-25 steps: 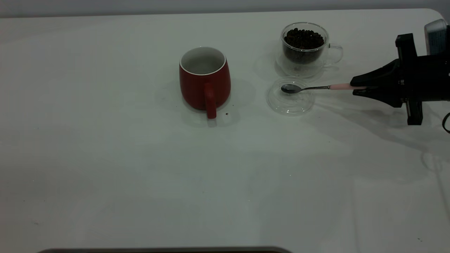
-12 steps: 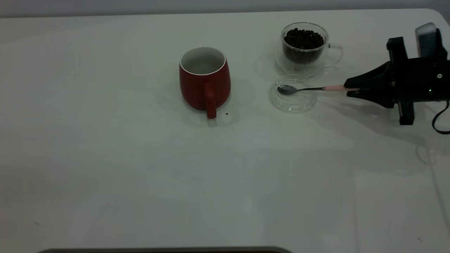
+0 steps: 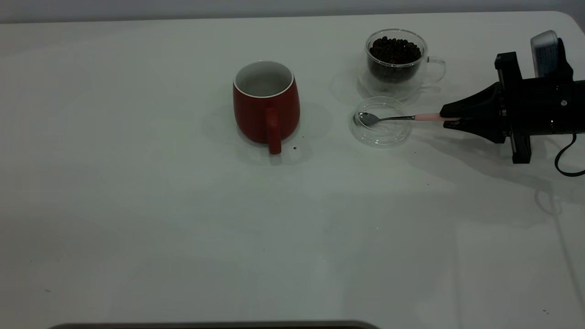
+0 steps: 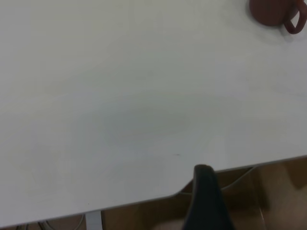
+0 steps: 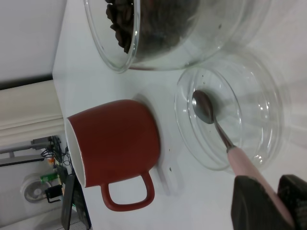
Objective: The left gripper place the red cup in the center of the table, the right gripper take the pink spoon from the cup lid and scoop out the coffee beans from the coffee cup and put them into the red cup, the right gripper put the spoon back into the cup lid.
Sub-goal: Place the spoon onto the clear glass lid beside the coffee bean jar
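Note:
The red cup (image 3: 266,103) stands upright near the table's middle, handle toward the front; it also shows in the right wrist view (image 5: 115,143) and far off in the left wrist view (image 4: 274,11). The coffee cup (image 3: 396,59) holds coffee beans (image 3: 395,49) at the back right. The cup lid (image 3: 380,122) lies just in front of it. My right gripper (image 3: 450,117) is shut on the pink spoon's handle (image 3: 428,117). The spoon's metal bowl (image 5: 203,106) sits inside the lid's rim (image 5: 230,112). One left fingertip (image 4: 206,191) shows beyond the table edge.
The white table (image 3: 183,219) has a few dark specks, one just right of the red cup's handle (image 3: 295,148). A dark edge runs along the table's front (image 3: 215,325). The table's rim and brown floor show in the left wrist view (image 4: 268,191).
My right gripper has moved left with the spoon. The spoon's bowl has shifted to the left part of the lid and sits lower. The lid shifted slightly.

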Tool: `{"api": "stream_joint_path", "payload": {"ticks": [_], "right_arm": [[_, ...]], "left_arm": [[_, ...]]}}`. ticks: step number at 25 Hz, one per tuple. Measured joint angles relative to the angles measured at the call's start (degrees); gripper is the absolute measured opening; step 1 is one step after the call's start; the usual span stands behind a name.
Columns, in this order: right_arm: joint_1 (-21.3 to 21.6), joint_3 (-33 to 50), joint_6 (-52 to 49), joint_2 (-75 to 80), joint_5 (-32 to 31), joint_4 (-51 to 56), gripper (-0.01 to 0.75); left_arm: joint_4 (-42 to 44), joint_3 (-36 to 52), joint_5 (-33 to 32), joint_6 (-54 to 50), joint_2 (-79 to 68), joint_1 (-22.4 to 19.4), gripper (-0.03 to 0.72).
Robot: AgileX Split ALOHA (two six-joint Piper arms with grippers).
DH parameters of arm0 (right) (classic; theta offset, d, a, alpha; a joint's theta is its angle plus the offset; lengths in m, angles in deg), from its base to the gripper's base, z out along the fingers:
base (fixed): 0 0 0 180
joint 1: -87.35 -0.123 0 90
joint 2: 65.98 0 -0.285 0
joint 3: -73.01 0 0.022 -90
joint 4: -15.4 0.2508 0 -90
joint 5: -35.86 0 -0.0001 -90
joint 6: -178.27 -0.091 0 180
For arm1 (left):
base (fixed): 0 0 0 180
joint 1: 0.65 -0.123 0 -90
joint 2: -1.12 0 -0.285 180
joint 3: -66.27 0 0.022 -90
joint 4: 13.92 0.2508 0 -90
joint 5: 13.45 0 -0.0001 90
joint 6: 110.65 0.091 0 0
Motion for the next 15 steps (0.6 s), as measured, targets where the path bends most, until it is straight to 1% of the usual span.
{"api": "stream_joint_path", "payload": {"ticks": [3, 5, 8, 10, 13, 15], "right_arm": [[0.0, 0.0, 0.2, 0.0, 0.0, 0.0, 0.122], [0.0, 0.0, 0.2, 0.0, 0.0, 0.0, 0.148], [0.0, 0.0, 0.2, 0.0, 0.0, 0.0, 0.233], [0.0, 0.0, 0.2, 0.0, 0.0, 0.0, 0.308], [0.0, 0.0, 0.2, 0.0, 0.0, 0.0, 0.401], [0.0, 0.0, 0.1, 0.0, 0.0, 0.0, 0.446]], "left_arm": [[0.0, 0.0, 0.0, 0.0, 0.0, 0.0, 0.586], [0.0, 0.0, 0.0, 0.0, 0.0, 0.0, 0.586], [0.0, 0.0, 0.0, 0.0, 0.0, 0.0, 0.586], [0.0, 0.0, 0.0, 0.0, 0.0, 0.0, 0.586], [0.0, 0.0, 0.0, 0.0, 0.0, 0.0, 0.586], [0.0, 0.0, 0.0, 0.0, 0.0, 0.0, 0.586]]}}
